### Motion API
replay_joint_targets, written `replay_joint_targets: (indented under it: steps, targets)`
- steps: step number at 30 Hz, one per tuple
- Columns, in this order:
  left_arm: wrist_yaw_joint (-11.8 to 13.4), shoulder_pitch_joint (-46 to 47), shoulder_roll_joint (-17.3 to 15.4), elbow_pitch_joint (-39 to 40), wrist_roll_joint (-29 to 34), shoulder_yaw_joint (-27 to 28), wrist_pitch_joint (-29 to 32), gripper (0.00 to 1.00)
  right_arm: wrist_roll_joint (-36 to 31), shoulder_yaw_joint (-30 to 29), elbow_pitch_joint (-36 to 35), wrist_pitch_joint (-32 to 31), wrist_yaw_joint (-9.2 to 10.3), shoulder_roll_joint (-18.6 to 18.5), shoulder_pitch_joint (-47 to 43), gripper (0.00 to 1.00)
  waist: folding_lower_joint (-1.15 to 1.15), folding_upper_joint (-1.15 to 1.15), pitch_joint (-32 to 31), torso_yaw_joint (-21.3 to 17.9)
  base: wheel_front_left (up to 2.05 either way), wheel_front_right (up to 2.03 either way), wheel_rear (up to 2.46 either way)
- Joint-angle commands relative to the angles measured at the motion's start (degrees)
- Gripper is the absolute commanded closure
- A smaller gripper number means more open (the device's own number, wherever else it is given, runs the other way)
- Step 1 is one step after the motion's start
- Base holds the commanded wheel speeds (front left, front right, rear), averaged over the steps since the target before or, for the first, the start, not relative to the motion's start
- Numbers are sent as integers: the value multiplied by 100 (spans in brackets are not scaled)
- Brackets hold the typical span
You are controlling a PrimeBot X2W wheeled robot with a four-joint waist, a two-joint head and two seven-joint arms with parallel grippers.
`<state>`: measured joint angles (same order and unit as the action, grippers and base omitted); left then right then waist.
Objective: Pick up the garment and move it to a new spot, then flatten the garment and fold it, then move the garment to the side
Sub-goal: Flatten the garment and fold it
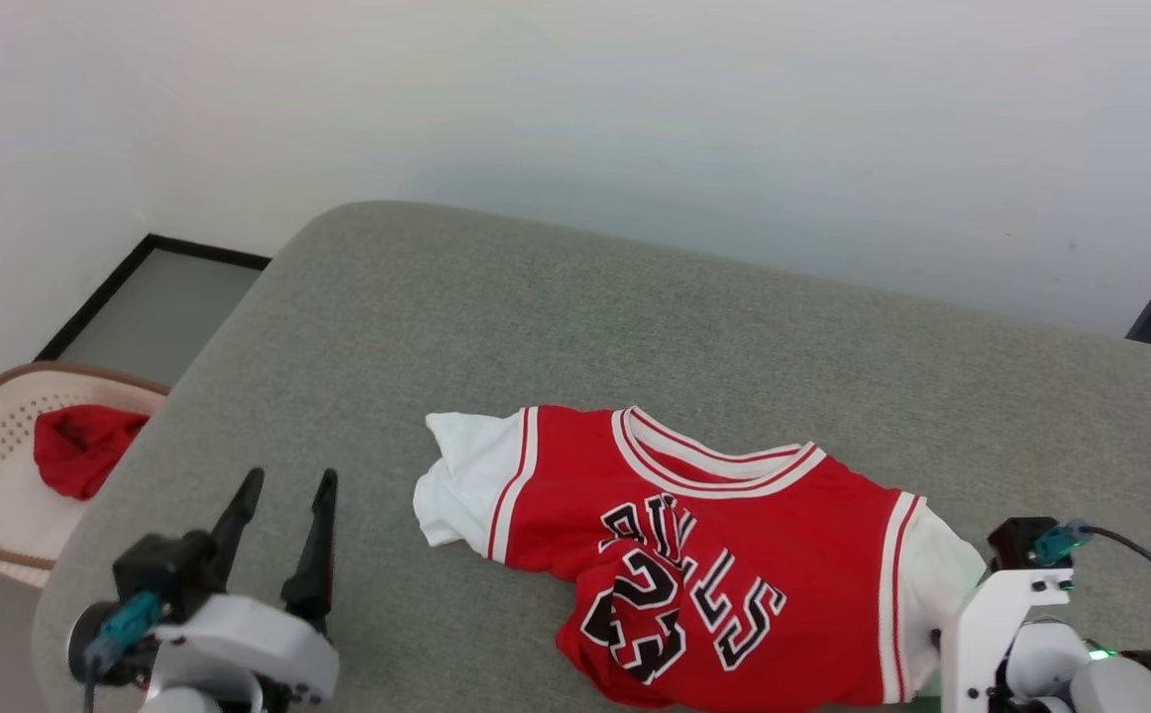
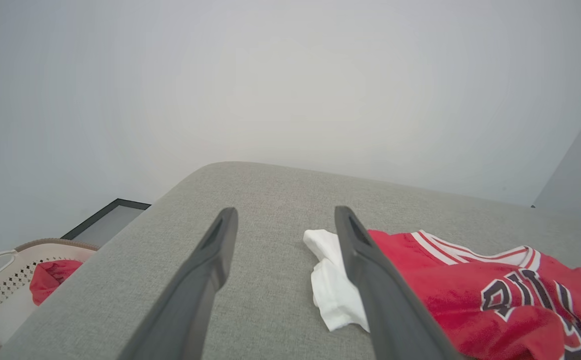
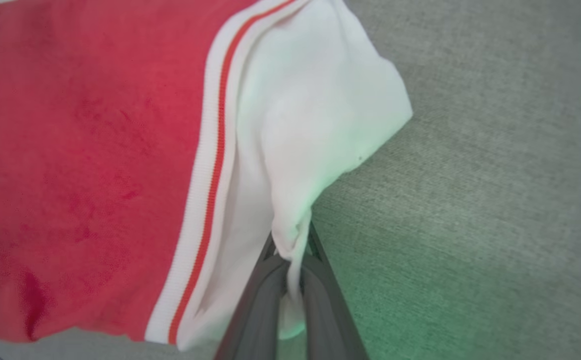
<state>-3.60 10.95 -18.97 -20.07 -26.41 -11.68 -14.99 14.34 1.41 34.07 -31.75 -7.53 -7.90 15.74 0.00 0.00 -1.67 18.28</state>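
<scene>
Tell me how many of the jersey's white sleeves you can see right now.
2. One white sleeve lies crumpled at the garment's left end, nearer the open left gripper; the other sleeve, at the right end, is pinched in the shut right gripper. None hidden.

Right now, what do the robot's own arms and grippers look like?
Left gripper: two long, dark grey, tapering fingers on a white housing, with a teal connector. Right gripper: same dark fingers; white wrist bracket, black block, teal plug, black cable.
</scene>
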Motion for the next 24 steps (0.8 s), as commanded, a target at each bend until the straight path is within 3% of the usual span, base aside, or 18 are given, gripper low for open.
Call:
replay_joint_targets:
  steps: [1,9,17,18,20,24]
  targets:
    - [-62,-199,90,84,194,215,-18,0,24,-27,69,39,8,-112,54,100,0,0,-34,-54,0,0,0]
    - [-255,-627,483,332,710,1037,-18,0,151,-157,-5,20,8,-486,194,100,0,0,-123,-226,0,0,0]
    - [-368,-721,712,424,963,1321,-18,0,173,-376,-125,-32,8,-962,174,100,0,0,-120,-405,0,0,0]
    - [-376,-727,715,402,994,1317,-18,0,174,-390,-102,-30,8,-980,178,85,0,0,-114,-433,0,0,0]
    - [-391,-714,750,396,1025,1343,-18,0,153,-388,-62,6,8,-998,200,0,0,0,-104,-491,0,0,0]
    - [-392,-741,829,345,1027,1438,-18,0,179,-347,23,131,8,-953,251,0,0,0,-115,-645,0,0,0]
